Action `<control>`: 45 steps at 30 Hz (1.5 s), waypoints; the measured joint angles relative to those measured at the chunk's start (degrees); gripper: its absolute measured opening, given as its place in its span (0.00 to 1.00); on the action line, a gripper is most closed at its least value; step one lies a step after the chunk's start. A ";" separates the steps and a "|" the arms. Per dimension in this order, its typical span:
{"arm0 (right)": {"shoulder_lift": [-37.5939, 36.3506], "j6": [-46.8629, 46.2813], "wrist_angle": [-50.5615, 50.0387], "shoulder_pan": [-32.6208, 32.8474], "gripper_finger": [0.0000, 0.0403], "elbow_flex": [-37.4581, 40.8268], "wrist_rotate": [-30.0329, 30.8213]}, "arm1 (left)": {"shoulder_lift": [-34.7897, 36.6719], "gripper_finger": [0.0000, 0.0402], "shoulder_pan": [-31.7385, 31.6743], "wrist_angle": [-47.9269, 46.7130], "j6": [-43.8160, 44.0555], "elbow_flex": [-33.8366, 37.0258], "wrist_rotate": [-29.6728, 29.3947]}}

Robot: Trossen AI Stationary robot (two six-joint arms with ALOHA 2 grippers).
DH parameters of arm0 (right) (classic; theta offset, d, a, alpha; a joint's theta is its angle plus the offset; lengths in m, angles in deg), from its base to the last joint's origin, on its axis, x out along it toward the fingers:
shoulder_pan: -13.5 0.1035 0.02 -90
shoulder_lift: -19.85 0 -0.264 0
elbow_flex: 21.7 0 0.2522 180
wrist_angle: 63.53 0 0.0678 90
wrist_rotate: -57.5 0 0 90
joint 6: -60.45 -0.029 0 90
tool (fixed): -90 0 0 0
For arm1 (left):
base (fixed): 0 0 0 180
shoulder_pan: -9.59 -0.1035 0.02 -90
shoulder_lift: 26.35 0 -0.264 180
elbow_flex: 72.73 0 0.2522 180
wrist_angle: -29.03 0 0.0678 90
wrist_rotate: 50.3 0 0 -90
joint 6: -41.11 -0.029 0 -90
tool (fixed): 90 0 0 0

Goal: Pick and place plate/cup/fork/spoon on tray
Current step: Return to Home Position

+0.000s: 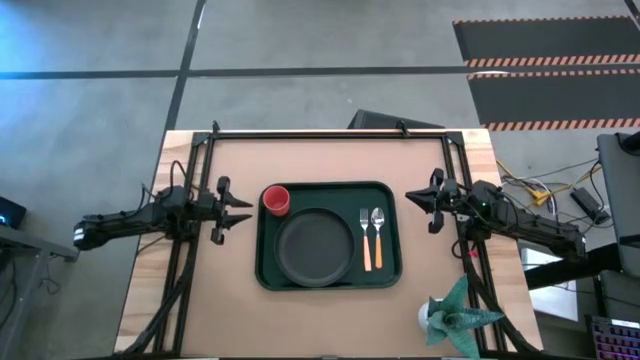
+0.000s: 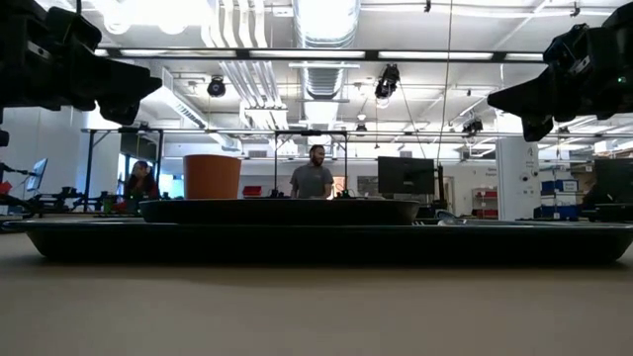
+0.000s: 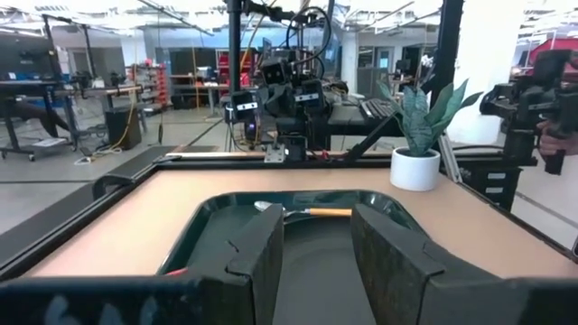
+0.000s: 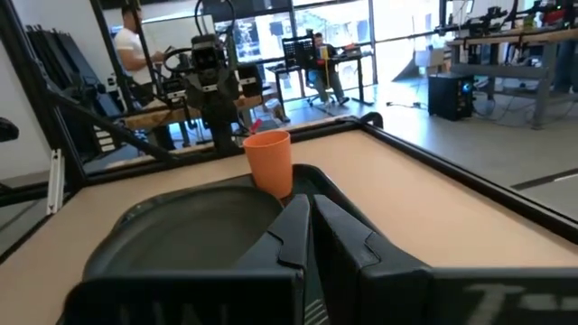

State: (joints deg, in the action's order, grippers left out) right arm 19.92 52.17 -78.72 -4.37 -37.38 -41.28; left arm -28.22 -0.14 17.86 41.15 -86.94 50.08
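The dark green tray [image 1: 390, 268] lies in the middle of the table. On it rest the dark round plate [image 1: 316, 246], the red cup [image 1: 276, 200] upright at its far left corner, and the fork [image 1: 365, 236] and spoon [image 1: 378, 234] side by side at its right, orange handles toward the near edge. My left gripper [image 1: 243, 212] hovers open and empty just left of the tray, pointing at it; its fingers stand apart in the left wrist view [image 3: 316, 244]. My right gripper [image 1: 410, 195] hovers shut and empty just right of the tray; it also shows in the right wrist view [image 4: 312, 226].
A potted plant [image 1: 455, 315] in a white pot stands near the table's near right corner. Bare tabletop [image 1: 230, 310] lies around the tray. A dark frame rail [image 1: 330, 133] runs along the far edge. People show in the room beyond [image 2: 313, 178].
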 joint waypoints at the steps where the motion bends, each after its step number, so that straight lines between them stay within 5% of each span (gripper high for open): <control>1: 0.04 0.13 -0.01 0.00 0.02 0.00 0.02 | -0.27 0.29 -0.01 0.00 0.01 0.00 0.01; 34: 2.99 3.55 -0.15 0.00 0.02 -0.22 -0.27 | -2.98 0.29 -0.01 -0.07 0.64 0.17 0.01; 41: 2.41 7.87 0.04 0.02 0.02 -0.44 -12.31 | -2.98 0.29 0.01 -0.07 1.24 0.20 0.01; 45: 2.12 8.11 -0.09 -0.01 0.02 -0.46 -11.94 | -2.98 0.29 0.01 -0.08 1.24 0.20 0.01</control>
State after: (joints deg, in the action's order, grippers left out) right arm 22.04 60.29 -78.82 -4.38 -37.84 -53.22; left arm -31.20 -0.13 17.78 42.38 -86.75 50.09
